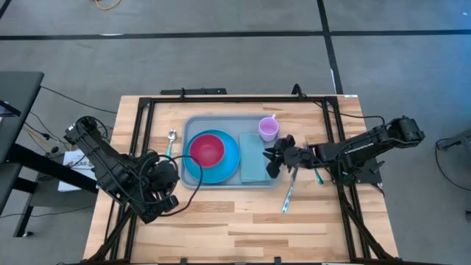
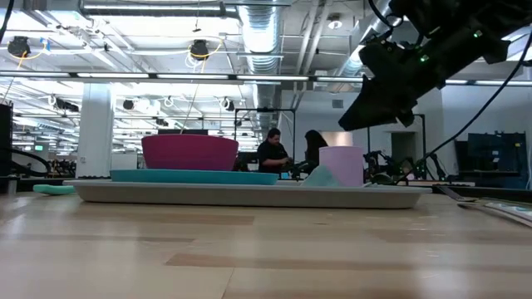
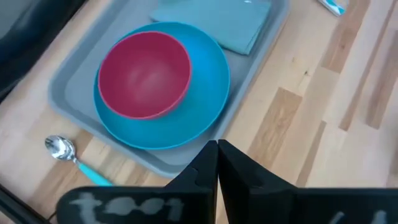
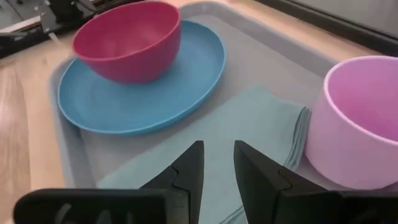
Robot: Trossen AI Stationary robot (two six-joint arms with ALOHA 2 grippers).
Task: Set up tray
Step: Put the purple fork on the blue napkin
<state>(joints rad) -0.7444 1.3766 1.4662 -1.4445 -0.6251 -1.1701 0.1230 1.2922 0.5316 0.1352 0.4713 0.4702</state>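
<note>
**Spotter:** What have you got, nearest first?

**Me:** Closest to me on the bench is my left pincer, clenched on nothing, parked at about seven o'clock off the tray. The tray sits centre-bench. On it are the blue plate with the red bowl on top, the folded napkin at three o'clock of the plate, and the pink cup at the tray's far right corner.

**Spotter:** And your right side?

**Me:** My right pincer hovers low over the napkin's right edge, fingers parted, holding nothing.

**Spotter:** Risks?

**Me:** I'd judge the cup is the worry: it stands just beside those fingers, so a sideways swing could tip it. Dropping lower could snag and bunch the napkin. A fork or knife lies off the tray near four o'clock, and a spoon at nine o'clock; both are still to be placed, I reckon.

**Spotter:** Tray's heading?

**Me:** Long axis runs nine to three o'clock, square with the bench edge.
</note>
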